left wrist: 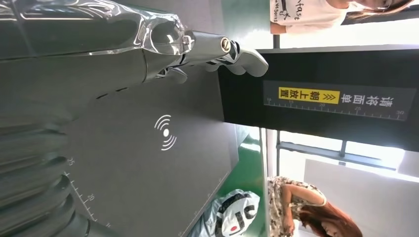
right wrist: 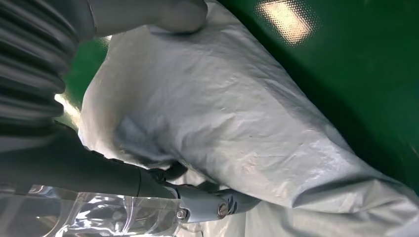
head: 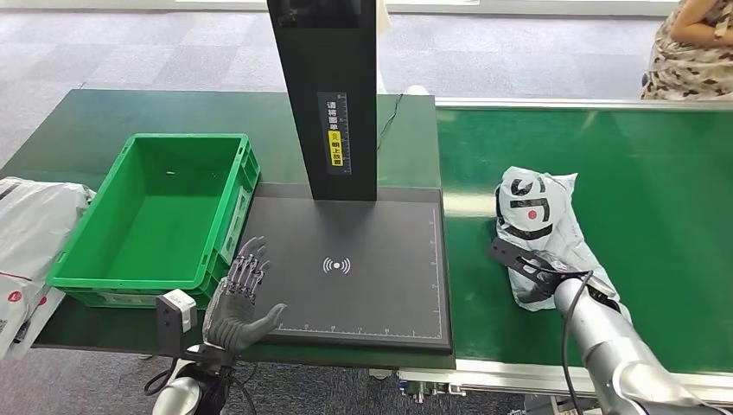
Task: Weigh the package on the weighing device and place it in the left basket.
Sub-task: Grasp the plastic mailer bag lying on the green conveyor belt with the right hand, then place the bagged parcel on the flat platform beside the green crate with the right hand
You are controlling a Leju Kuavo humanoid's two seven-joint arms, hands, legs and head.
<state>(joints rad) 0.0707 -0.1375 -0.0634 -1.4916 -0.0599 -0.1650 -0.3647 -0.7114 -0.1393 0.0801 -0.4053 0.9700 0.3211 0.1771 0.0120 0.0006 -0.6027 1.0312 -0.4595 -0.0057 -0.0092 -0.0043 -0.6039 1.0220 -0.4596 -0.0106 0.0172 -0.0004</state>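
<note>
The package (head: 536, 203), a crumpled grey-white plastic mailer with black and red print, lies on the green conveyor belt (head: 657, 199) to the right of the scale. My right hand (head: 536, 272) grips its near end. In the right wrist view the thumb (right wrist: 148, 15) presses one side of the bag (right wrist: 237, 113) and the fingers (right wrist: 207, 205) curl against the other. My left hand (head: 242, 298) hovers open, fingers spread, over the near left corner of the black weighing platform (head: 363, 268). The green basket (head: 186, 138) stands empty to the left of the platform.
A tall black column (head: 333, 95) with a yellow label rises from the back of the platform. White bags (head: 30, 233) lie left of the basket. A person (head: 691, 47) sits beyond the belt's far right corner.
</note>
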